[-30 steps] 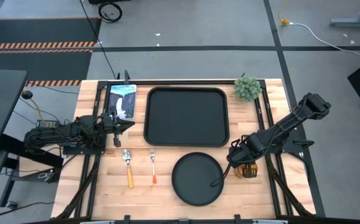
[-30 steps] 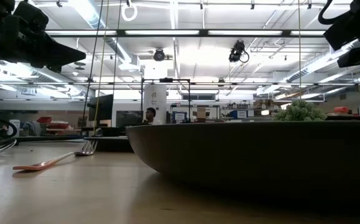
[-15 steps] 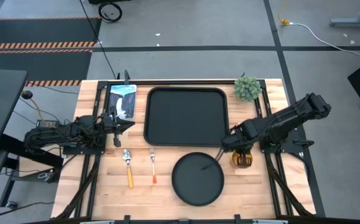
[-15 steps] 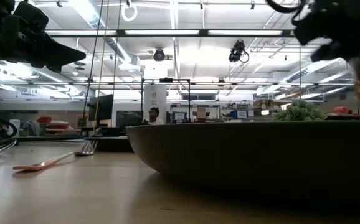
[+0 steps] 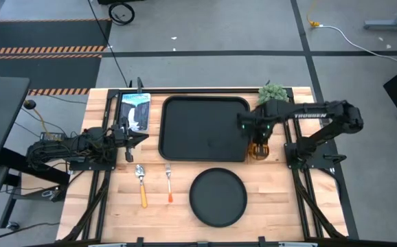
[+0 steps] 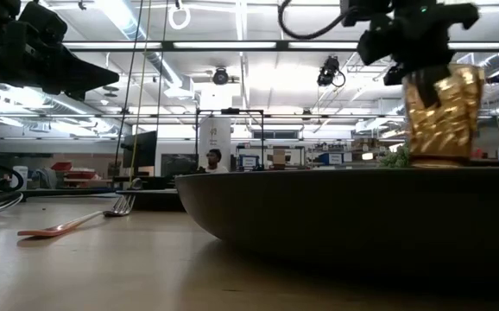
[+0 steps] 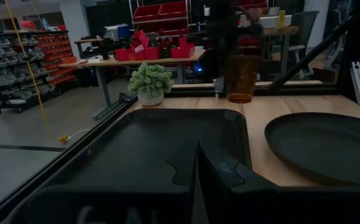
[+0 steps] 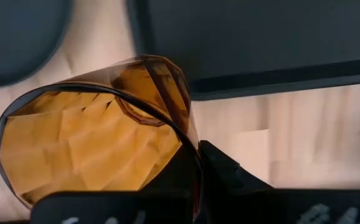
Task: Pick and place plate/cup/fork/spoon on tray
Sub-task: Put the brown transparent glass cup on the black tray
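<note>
The amber cup (image 5: 258, 150) hangs upright under my right gripper (image 5: 257, 140) just off the black tray's (image 5: 205, 129) right edge, near its near right corner. It also shows in the low view (image 6: 444, 117) and the left wrist view (image 7: 241, 78). The round black plate (image 5: 218, 197) lies on the table in front of the tray. The spoon (image 5: 141, 182) and the fork (image 5: 169, 184) lie side by side to the plate's left. My left gripper (image 5: 131, 137) is shut and empty at the tray's left edge. My right gripper holds the cup by its rim (image 8: 191, 149). One finger is inside the cup and one outside, with the wall pinched between them. The fingers come from above, pointing down. The cup stays upright below them, apparently lifted off the table.
A small green potted plant (image 5: 273, 97) stands at the far right corner, close to my right arm. A blue-and-white card (image 5: 136, 110) lies left of the tray. Bare wood shows to the right of the plate.
My right gripper has carried the cup from beside the plate's right side toward the table's far edge and a little left, up to the tray's right edge. The arm has swung round, reaching from the right. The cup has been lifted and stays upright.
</note>
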`<state>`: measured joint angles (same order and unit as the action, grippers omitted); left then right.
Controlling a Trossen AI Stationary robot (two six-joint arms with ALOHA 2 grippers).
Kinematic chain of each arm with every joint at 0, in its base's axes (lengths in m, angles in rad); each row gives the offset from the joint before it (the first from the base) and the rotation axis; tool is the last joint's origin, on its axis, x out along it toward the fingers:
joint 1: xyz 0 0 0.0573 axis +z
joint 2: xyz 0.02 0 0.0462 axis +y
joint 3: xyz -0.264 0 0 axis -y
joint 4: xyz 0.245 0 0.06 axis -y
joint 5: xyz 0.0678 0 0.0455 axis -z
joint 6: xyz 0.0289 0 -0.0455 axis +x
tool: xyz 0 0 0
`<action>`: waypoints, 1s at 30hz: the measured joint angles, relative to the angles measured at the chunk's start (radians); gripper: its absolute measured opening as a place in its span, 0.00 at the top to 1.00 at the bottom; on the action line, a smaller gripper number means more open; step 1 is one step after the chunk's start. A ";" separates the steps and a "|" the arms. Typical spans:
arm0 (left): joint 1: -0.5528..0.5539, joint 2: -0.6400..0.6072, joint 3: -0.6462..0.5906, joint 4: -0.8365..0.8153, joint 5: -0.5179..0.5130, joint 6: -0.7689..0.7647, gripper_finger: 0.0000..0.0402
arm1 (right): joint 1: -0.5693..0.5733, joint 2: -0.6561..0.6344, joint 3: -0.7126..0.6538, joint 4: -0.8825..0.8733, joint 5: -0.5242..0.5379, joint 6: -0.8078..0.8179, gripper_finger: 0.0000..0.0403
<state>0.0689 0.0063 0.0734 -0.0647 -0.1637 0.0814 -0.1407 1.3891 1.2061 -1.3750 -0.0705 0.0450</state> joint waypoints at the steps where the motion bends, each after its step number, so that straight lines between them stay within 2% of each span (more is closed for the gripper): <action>1: 0.000 0.000 0.000 0.000 0.000 0.000 0.94 | -0.028 0.000 0.003 0.003 0.001 -0.021 0.96; 7: 0.000 0.000 0.000 0.000 0.000 0.000 0.94 | -0.177 0.035 0.020 0.015 0.034 -0.130 0.96; 16: 0.000 0.000 0.000 0.002 0.000 0.000 0.94 | -0.326 0.267 0.222 0.001 0.125 -0.285 0.96; 30: 0.000 0.000 0.000 0.001 0.000 0.000 0.94 | -0.589 0.522 0.509 0.019 0.101 -0.428 0.96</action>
<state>0.0689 0.0063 0.0734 -0.0635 -0.1635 0.0814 -0.7294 1.9109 1.7153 -1.3556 0.0307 -0.3826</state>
